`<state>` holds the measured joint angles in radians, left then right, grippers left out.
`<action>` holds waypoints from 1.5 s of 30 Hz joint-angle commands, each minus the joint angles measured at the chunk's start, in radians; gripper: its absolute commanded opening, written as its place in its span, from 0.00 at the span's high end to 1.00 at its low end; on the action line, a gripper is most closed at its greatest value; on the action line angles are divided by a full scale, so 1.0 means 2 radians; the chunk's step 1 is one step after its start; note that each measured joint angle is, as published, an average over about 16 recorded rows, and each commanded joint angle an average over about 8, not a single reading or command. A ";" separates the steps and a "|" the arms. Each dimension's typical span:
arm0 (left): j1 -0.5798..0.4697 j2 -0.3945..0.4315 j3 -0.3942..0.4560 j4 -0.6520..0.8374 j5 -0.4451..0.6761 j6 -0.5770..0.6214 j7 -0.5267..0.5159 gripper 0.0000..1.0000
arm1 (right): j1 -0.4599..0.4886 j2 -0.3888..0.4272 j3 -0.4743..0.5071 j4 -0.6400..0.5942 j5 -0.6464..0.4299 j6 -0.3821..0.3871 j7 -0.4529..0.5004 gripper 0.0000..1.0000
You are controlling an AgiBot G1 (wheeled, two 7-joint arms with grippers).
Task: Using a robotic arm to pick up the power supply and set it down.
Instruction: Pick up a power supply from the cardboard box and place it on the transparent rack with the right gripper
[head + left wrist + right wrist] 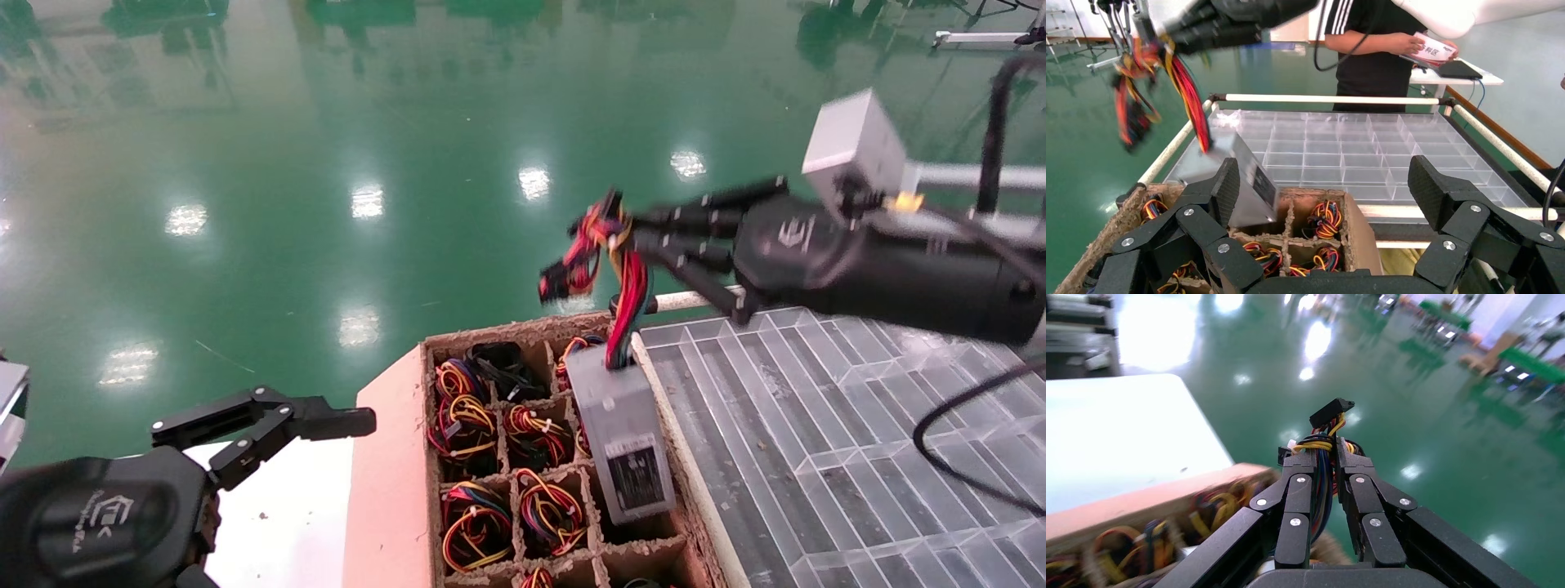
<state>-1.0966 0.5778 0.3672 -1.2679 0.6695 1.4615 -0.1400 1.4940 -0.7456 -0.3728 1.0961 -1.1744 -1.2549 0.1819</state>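
Observation:
The power supply point(623, 441) is a silver-grey box with a dark label. It hangs tilted from its red, black and yellow wire bundle point(628, 298), its lower end over the right column of the brown cardboard crate point(389, 465). My right gripper point(633, 231) is shut on that wire bundle point(1322, 471) above the crate's far right corner. From the left wrist view the box point(1229, 177) shows tilted over the crate, its wires point(1190, 101) running up into the right gripper's fingers point(1211, 27). My left gripper point(327, 416) stands open and empty at the lower left.
Other crate cells hold several coiled wire bundles point(539, 433). A clear plastic divider tray point(817, 425) lies right of the crate, a white table point(278, 514) left of it. A person in black point(1376, 55) stands beyond the tray. Green floor spreads behind.

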 commanded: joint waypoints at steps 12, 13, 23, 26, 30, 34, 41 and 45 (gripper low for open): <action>0.000 0.000 0.000 0.000 0.000 0.000 0.000 0.00 | 0.082 -0.026 0.006 -0.101 -0.018 -0.008 -0.086 1.00; 0.000 0.000 0.000 0.000 0.000 0.000 0.000 0.00 | 0.089 -0.026 0.006 -0.112 -0.021 -0.009 -0.093 1.00; 0.000 0.000 0.000 0.000 0.000 0.000 0.000 0.00 | 0.123 -0.037 0.005 -0.243 -0.034 -0.015 -0.157 1.00; 0.000 0.000 0.000 0.000 0.000 0.000 0.000 0.00 | 0.122 -0.040 0.011 -0.280 -0.027 -0.015 -0.178 1.00; 0.000 0.000 0.000 0.000 0.000 0.000 0.000 0.00 | 0.118 -0.047 0.020 -0.324 -0.014 -0.012 -0.207 1.00; 0.000 0.000 0.000 0.000 0.000 0.000 0.000 0.00 | 0.117 -0.057 0.028 -0.363 -0.005 -0.004 -0.236 1.00; 0.000 0.000 0.000 0.000 0.000 0.000 0.000 0.00 | 0.121 -0.083 0.039 -0.427 0.008 0.020 -0.282 1.00; 0.000 0.000 0.000 0.000 0.000 0.000 0.000 0.00 | 0.124 -0.100 0.044 -0.461 0.014 0.041 -0.305 1.00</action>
<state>-1.0967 0.5776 0.3677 -1.2679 0.6692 1.4614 -0.1398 1.7412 -0.9429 -0.2857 0.1800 -1.1472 -1.1747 -0.4235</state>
